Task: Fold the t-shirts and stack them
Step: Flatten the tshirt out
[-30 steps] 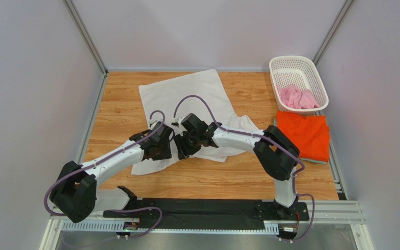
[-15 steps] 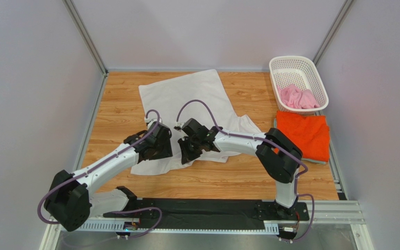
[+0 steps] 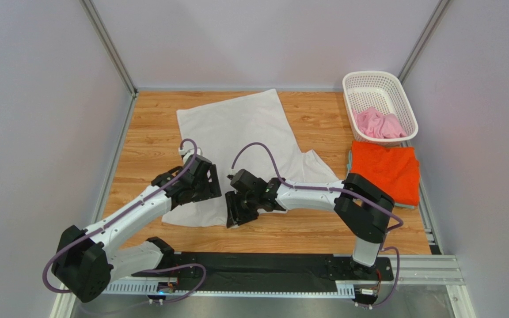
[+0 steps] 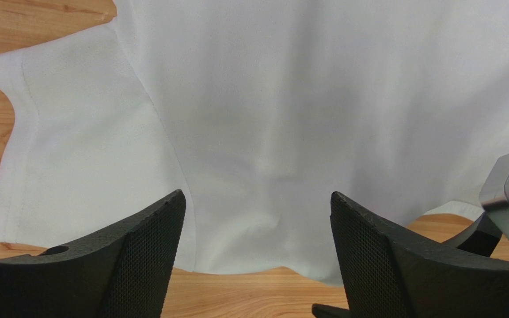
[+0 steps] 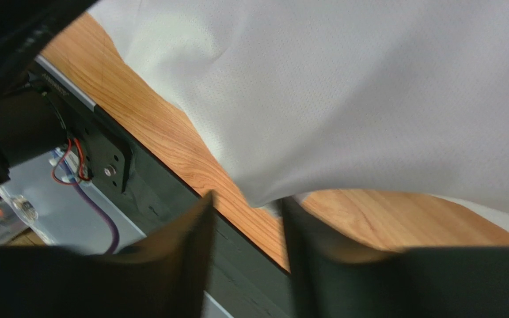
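The white t-shirt point(image 3: 237, 132) is lying spread on the wooden worktop point(image 3: 151, 126), its near hem facing the arm bases. The left pincer point(image 4: 257, 225) is hovering over that shirt's near-left part, beside the sleeve, its jaws standing wide apart with nothing between them. The right pincer point(image 5: 245, 205) is sitting at the shirt's near edge, fingers slightly apart, with a raised point of the cloth at the gap; I cannot tell whether it is gripping. Right of the white shirt, the orange t-shirt point(image 3: 386, 171) is lying folded. Farther back on that side, the pink t-shirt point(image 3: 378, 124) is lying crumpled inside the basket point(image 3: 370, 79).
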`<state>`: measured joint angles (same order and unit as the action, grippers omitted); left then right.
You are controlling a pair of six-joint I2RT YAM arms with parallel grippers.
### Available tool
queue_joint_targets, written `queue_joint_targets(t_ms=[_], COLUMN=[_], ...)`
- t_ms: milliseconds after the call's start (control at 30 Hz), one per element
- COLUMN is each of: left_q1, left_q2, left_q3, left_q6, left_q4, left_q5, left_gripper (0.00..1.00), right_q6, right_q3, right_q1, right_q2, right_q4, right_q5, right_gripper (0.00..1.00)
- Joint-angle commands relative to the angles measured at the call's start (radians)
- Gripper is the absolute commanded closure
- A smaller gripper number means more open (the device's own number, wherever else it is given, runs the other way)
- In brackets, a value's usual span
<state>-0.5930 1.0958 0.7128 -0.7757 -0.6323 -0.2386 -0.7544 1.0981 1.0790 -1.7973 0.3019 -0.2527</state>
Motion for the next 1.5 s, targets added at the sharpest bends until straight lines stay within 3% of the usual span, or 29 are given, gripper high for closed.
queue_joint_targets(t_ms=[0, 133, 167, 367, 567, 800, 1067, 1100, 1133, 1200, 1233, 1367, 1467], left_q1=[0.005, 0.007, 0.007, 0.007, 0.007, 0.009, 0.009, 0.009, 0.009, 0.009, 0.009, 0.01, 0.01], left_q2=[-0.001, 0.001, 0.001, 0.03, 0.073, 0.125, 0.159, 0.164, 0.164, 0.165, 0.165, 0.157, 0.161], left_q3=[0.008, 0.007, 0.005, -0.001, -0.019, -0.058, -0.091, -0.092, -0.095, -0.099, -0.099, -0.113, -0.115], left_q6=[0.0, 0.007, 0.006, 0.018, 0.027, 0.012, 0.0, -0.004, -0.005, -0.008, -0.013, -0.017, -0.028], left_q4=[0.002, 0.002, 0.003, 0.037, 0.092, 0.12, 0.138, 0.138, 0.137, 0.135, 0.125, 0.108, 0.083], left_q5=[-0.01, -0.011, -0.013, 0.013, 0.041, 0.051, 0.058, 0.056, 0.055, 0.048, 0.047, 0.029, 0.021], left_gripper=[0.13, 0.0, 0.0, 0.0, 0.0, 0.0, 0.0, 0.0, 0.0, 0.0, 0.0, 0.0, 0.0], right_q6=[-0.053, 0.002, 0.01, 0.004, -0.002, 0.026, 0.015, 0.015, 0.015, 0.013, 0.018, 0.052, 0.101], right_q3=[-0.003, 0.008, 0.006, -0.068, -0.219, -0.29, -0.287, -0.291, -0.293, -0.303, -0.308, -0.325, -0.333], right_q1=[0.019, 0.024, 0.024, -0.007, -0.158, -0.339, -0.427, -0.432, -0.433, -0.439, -0.445, -0.51, -0.55], right_q2=[0.05, 0.128, 0.147, 0.268, 0.378, 0.38, 0.274, 0.262, 0.254, 0.24, 0.239, 0.266, 0.3], right_q4=[-0.014, 0.072, 0.097, 0.299, 0.302, 0.203, 0.143, 0.141, 0.137, 0.135, 0.137, 0.155, 0.183], right_q5=[0.093, 0.191, 0.238, 0.482, 0.48, 0.414, 0.394, 0.395, 0.397, 0.408, 0.417, 0.434, 0.444], right_gripper=[0.45, 0.31, 0.25, 0.17, 0.18, 0.23, 0.36, 0.41, 0.54, 0.67, 0.79, 0.98, 1.0])
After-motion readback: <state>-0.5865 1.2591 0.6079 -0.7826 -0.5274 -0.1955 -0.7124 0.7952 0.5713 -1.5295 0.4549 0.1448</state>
